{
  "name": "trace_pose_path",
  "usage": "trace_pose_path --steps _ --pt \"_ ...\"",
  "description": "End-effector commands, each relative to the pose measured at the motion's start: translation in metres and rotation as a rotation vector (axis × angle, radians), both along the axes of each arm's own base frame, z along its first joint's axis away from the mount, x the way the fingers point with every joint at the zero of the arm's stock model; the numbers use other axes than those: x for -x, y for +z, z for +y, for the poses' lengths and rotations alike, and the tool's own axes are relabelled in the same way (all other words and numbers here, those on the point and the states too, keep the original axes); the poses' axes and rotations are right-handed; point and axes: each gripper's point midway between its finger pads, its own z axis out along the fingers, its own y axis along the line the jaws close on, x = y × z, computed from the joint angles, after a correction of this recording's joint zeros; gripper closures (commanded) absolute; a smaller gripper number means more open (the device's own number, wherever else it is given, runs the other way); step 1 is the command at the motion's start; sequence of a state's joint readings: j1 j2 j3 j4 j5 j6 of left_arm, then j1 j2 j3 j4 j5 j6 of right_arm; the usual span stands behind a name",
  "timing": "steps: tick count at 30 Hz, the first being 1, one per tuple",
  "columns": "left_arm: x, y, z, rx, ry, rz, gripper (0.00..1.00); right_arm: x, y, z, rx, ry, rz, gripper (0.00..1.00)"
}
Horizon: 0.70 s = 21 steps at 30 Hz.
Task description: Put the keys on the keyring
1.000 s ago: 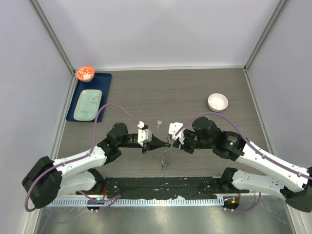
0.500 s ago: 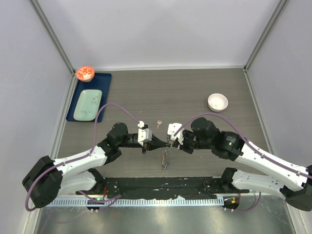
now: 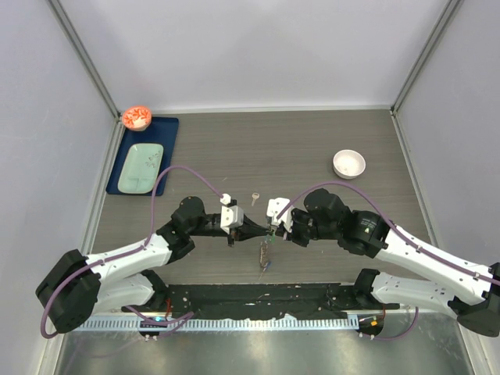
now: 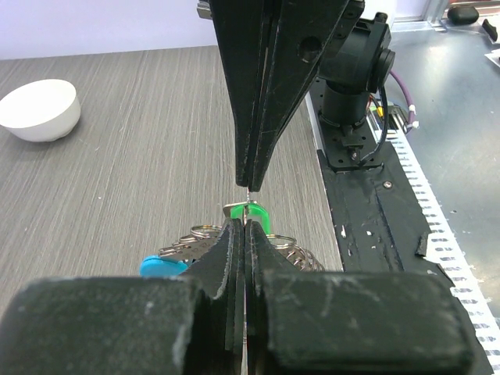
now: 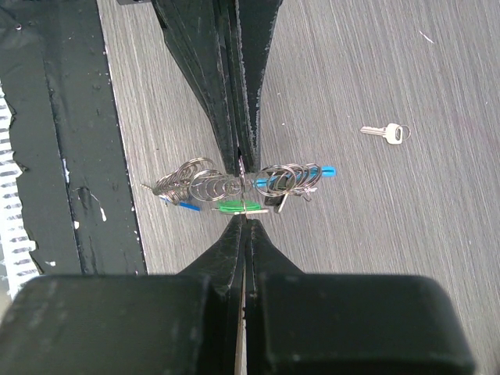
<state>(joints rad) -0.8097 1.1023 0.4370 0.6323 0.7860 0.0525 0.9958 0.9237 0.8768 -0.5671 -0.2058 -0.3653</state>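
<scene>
Keyring (image 5: 219, 186) pinched between clenched left claw (image 4: 244, 228) and clenched right claw (image 5: 244, 223); green key (image 5: 234, 207) at junction: hold firm, thread slowly.

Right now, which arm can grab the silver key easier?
Probably right: the silver key lies ahead of the right gripper, in its wrist view. It and the left gripper are both shut at the keyring.
</scene>
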Motion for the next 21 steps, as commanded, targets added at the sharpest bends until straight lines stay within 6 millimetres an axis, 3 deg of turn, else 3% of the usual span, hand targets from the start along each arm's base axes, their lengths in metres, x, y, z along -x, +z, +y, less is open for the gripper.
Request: trace_pose_path --steps 1,21 --pt "-0.002 0.034 -0.005 0.089 -0.017 -0.078 1.0 -0.005 0.012 0.008 -0.044 0.005 -0.041 0.99" --pt "-0.004 0.032 -0.005 0.082 -0.003 -0.073 1.0 -0.005 0.002 0.0 -0.001 -0.019 -0.039 0.99"
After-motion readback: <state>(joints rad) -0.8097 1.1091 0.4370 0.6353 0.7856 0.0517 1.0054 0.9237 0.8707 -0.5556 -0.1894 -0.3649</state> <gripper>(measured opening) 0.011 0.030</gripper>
